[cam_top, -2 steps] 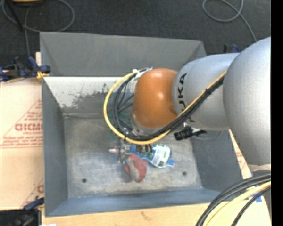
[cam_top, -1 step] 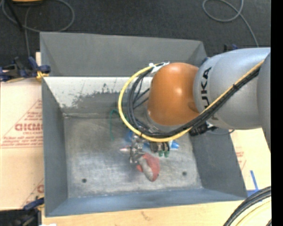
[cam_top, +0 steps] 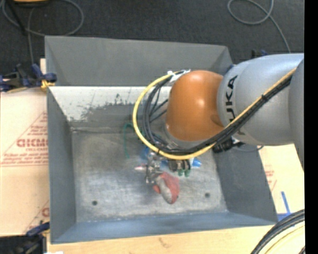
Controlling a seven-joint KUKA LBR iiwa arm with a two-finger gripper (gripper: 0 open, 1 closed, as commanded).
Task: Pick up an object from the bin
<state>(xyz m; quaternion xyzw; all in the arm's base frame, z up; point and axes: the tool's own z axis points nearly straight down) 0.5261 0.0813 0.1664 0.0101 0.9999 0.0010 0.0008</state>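
My gripper (cam_top: 155,172) hangs low over the middle of the bin floor, just under the arm's orange cover. A red-pink rounded object (cam_top: 170,189) lies on the floor right below and slightly right of the gripper, touching or nearly touching its tip. A small blue piece (cam_top: 146,154) shows at the gripper's upper left. Another blue piece (cam_top: 196,163) lies to its right, beside a small green piece (cam_top: 183,172). Much of what lies under the wrist is hidden by the cover.
A thin green wire-like thing (cam_top: 126,139) lies near the back wall, left of the arm. The arm and its cables cover the bin's back right part. The left half of the floor is bare grey metal.
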